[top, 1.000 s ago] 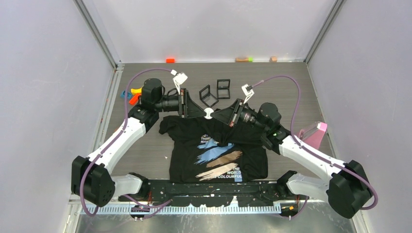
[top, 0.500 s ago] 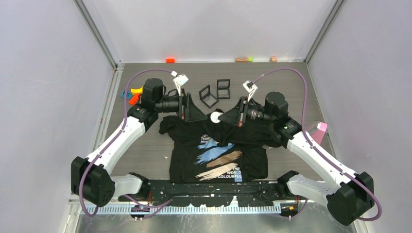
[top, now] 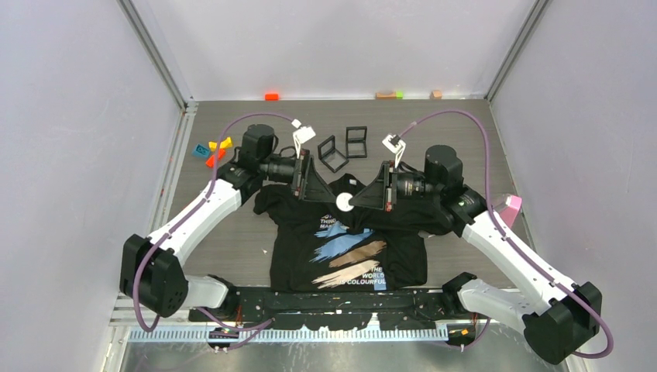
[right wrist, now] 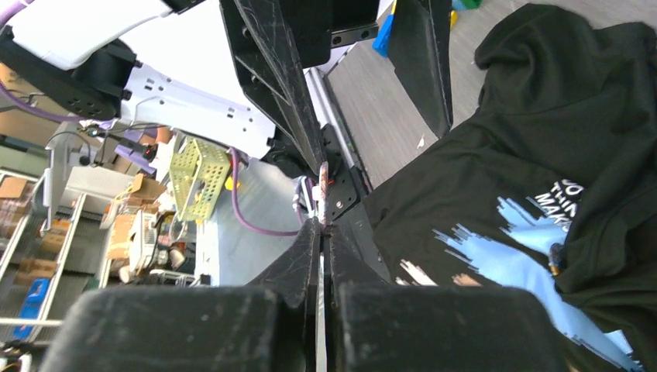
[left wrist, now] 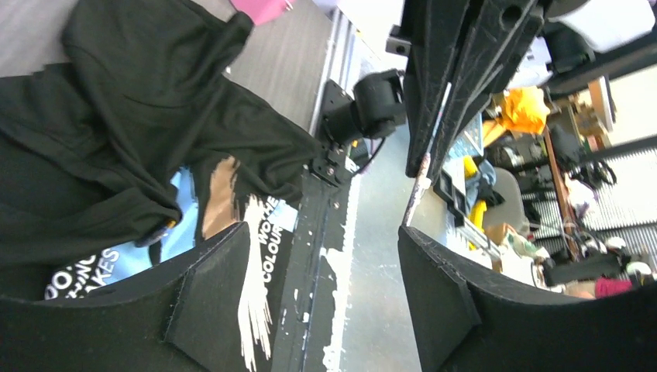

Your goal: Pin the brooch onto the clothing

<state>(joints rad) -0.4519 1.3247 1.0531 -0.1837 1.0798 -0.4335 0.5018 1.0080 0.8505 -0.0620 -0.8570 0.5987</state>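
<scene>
The clothing [top: 349, 248], a black T-shirt with white text and blue, tan and cream streaks, lies flat on the table, its upper part rumpled [left wrist: 116, 116] [right wrist: 542, 155]. The brooch [top: 344, 202] is a small white round disc held above the shirt's chest. My right gripper [top: 355, 203] is shut on it. In the right wrist view it shows only as a thin edge [right wrist: 324, 174] sticking out past the pinched fingertips [right wrist: 321, 225]. My left gripper [top: 321, 190] stands just to the brooch's left, open and empty [left wrist: 321, 240], facing the brooch's edge [left wrist: 417, 190].
Two small open black boxes [top: 345, 147] sit beyond the shirt. A pink object [top: 503, 211] lies at the right, near the right arm. Coloured blocks [top: 213, 149] lie at the left, an orange block [top: 271, 96] and small blocks [top: 391, 94] along the back wall.
The left gripper, pinched at the brooch earlier, has opened and let go. The right gripper has carried the brooch nearer, over the shirt's chest. The left arm shifted slightly right.
</scene>
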